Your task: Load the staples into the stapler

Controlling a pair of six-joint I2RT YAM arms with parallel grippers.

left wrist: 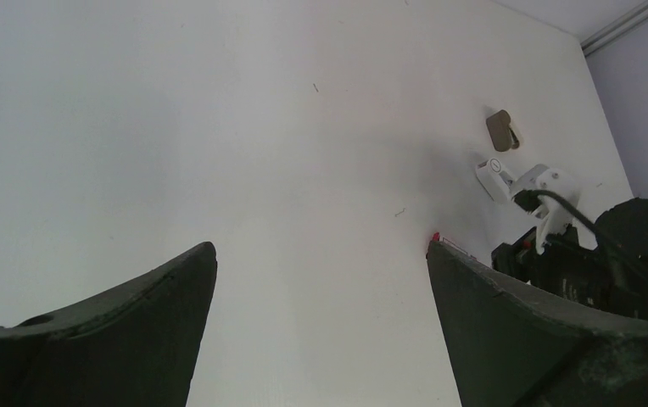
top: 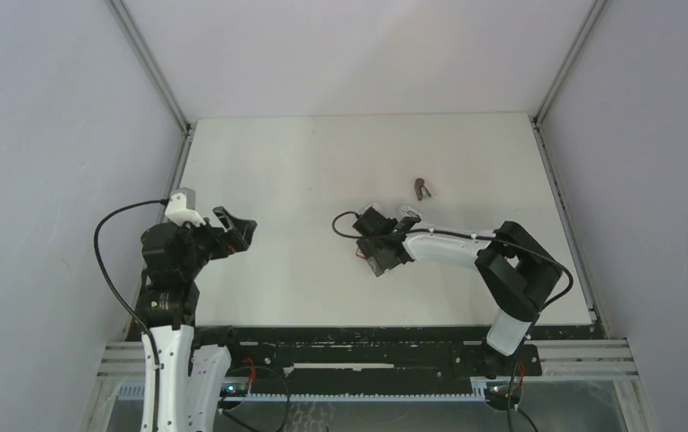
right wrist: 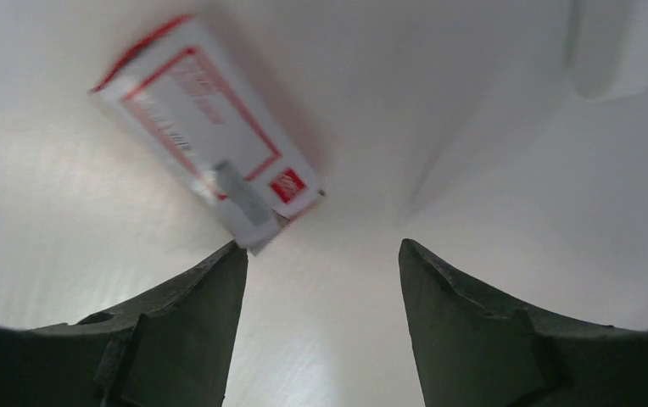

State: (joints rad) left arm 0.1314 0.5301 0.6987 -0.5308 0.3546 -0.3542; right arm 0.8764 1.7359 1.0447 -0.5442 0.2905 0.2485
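Grip thoughts before anything gets picked up

So the staples look to me like that thin grey strip at the near end of the red-and-white box sleeve, which is lying on the counter. I can't tell if the strip sits on top of the sleeve or pokes out of it, and anything else inside the sleeve is hidden.

The right hand is part-way open with nothing between its fingers. The sleeve's near corner is just beside one fingertip, maybe touching. The left hand is spread wide over bare counter with nothing in it, well apart from everything.

My guess on handling: staple strips weigh next to nothing. They're stiff but only glued together, so bending or a hard squeeze probably snaps them. I'd pinch the long sides, flat and gentle. It's slick metal too, so expect slipping. The sleeve is thin card and will likely crush, or skate away if nudged.

The stapler, I think, is the small grey-and-pale thing farther back on the counter, apart from the box. It looks small, hard and light, so I'd grab across the body. It'll likely need the other hand pinning it down.
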